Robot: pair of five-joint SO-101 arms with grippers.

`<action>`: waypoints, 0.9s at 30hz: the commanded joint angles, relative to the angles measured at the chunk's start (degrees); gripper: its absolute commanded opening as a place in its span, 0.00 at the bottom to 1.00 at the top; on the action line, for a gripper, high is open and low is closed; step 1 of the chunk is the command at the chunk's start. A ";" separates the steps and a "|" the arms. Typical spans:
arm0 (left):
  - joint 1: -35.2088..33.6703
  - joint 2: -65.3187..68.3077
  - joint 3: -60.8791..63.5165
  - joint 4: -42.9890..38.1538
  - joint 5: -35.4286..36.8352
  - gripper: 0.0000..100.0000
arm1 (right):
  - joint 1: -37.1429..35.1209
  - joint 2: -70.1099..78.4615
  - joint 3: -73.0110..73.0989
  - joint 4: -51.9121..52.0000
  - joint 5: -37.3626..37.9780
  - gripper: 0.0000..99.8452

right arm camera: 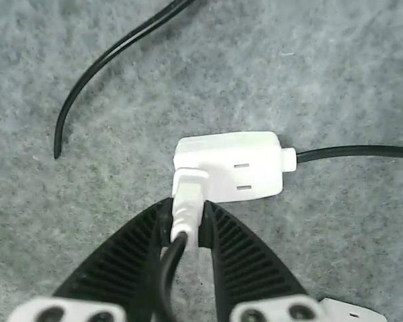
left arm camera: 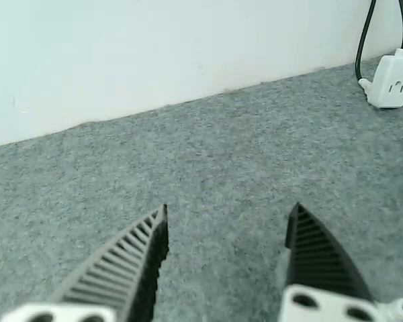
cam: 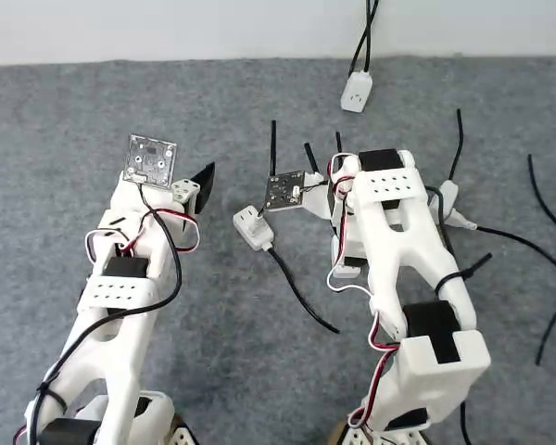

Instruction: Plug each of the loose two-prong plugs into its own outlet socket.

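The right tool (right arm camera: 188,204) is clamped narrow on a white two-prong plug (right arm camera: 189,186), whose nose touches one end of the white outlet socket (right arm camera: 232,166) lying flat on the grey table (right arm camera: 67,221); the prongs are hidden, so whether it is seated I cannot tell. The socket lies unheld, so a push may simply slide it off or twist the plug in the grip. The left tool (left arm camera: 230,211) hangs part open and empty, well apart from a second socket (left arm camera: 388,80) near the wall (left arm camera: 154,47)

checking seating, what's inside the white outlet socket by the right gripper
The plug in the right fingers meets the outlet socket end-on, prongs covered. Two other slots look empty.
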 commanded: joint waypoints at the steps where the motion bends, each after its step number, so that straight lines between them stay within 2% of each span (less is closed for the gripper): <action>1: 0.35 -0.18 -2.86 -1.58 -0.88 0.27 | -0.31 -2.51 -0.18 -0.40 -1.41 0.01; 9: 0.35 -0.18 -2.86 -1.58 -0.88 0.27 | 0.13 -1.98 0.53 -0.48 -1.67 0.01; 27: 0.35 -0.18 -2.86 -1.67 -0.97 0.27 | 0.22 -2.59 13.45 -13.93 1.23 0.01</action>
